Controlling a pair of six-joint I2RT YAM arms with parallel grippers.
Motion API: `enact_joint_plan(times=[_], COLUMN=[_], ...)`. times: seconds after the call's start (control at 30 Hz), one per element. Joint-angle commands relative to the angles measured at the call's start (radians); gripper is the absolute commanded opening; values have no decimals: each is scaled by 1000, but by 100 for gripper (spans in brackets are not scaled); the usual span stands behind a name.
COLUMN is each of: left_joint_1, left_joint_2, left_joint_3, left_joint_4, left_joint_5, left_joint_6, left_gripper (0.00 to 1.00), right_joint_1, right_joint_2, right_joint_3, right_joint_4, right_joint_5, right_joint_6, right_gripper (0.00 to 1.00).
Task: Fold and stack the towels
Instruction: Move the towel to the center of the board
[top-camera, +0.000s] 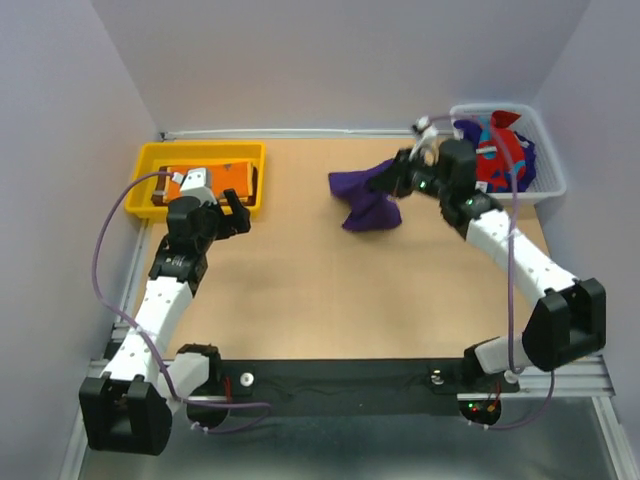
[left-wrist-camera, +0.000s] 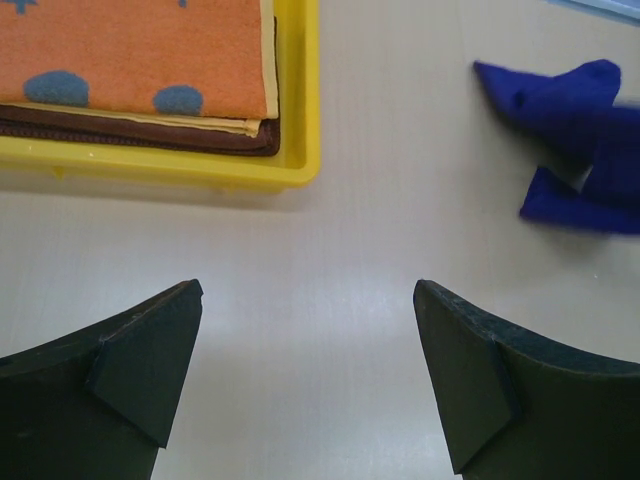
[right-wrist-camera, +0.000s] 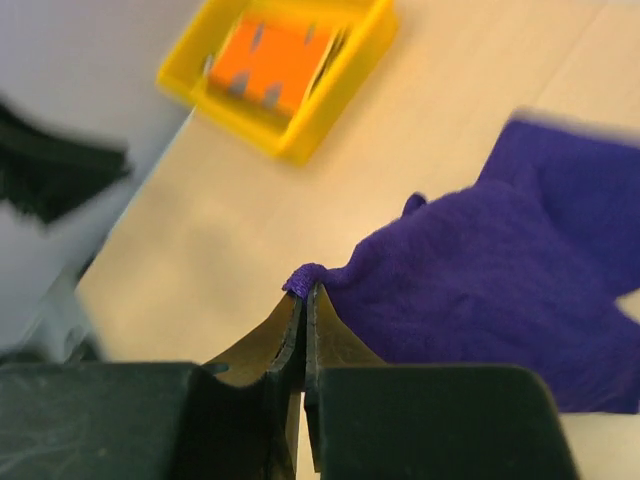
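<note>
My right jaws are pressed together on a small pinch of the purple towel, at what looks like an edge or corner. In the top view that grip sits in the upper middle, just left of the white mesh basket. The rest of the cloth hangs rumpled in the air, spreading leftward from the pinch. I judge an edge grip suits this step because the towel can be drawn out and laid flat on open desk before any fold. A grab in the middle would only bunch it.

My left jaws stand wide apart with nothing between them. They point down at bare desk just below the yellow tray, at the upper left of the top view. From there they look well placed to take the towel's other edge, or to carry a folded piece to the tray.

The tray holds the stack so far: the orange towel lies folded flat on the brown towel, edges roughly lined up. The red-and-teal towel is heaped unfolded in the basket at the upper right, so I reckon it comes after the purple one.
</note>
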Motion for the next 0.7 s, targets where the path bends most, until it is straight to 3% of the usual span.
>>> enact_joint_plan(times=[0.0, 0.03, 0.1, 0.13, 0.17, 0.2, 0.27, 0.43, 0.53, 0.67], left_joint_1=[-4, -5, -8, -14, -21, -40, -71, -174, -251, -334], left_joint_2=[-24, -26, -27, -26, -26, -20, -9, 68, 170, 345], left_joint_3=[6, 6, 2, 2, 0, 5, 17, 80, 140, 238], left_joint_4=[52, 54, 58, 60, 60, 58, 45, 38, 29, 28], left_joint_5=[31, 43, 57, 68, 72, 78, 82, 33, -24, -108], left_joint_6=[12, 11, 6, 5, -1, -6, -14, -77, -101, -121], left_gripper=[99, 99, 99, 99, 99, 99, 99, 98, 96, 88], right_joint_1=[117, 186, 257, 319, 341, 357, 354, 326, 289, 277], right_joint_2=[-150, -195, -210, -210, -207, -207, -227, -226, -137, -25], right_joint_3=[-292, -402, -454, -460, -456, -425, -393, -289, -230, -183], right_joint_4=[13, -4, -87, -137, -259, -321, -426, -442, -437, -390], right_joint_5=[-147, -156, -187, -195, -179, -144, 76, 593, 733, 704], right_joint_6=[131, 144, 130, 115, 92, 39, 15, -34, -57, -120], right_gripper=[8, 20, 29, 39, 43, 49, 55, 57, 56, 56])
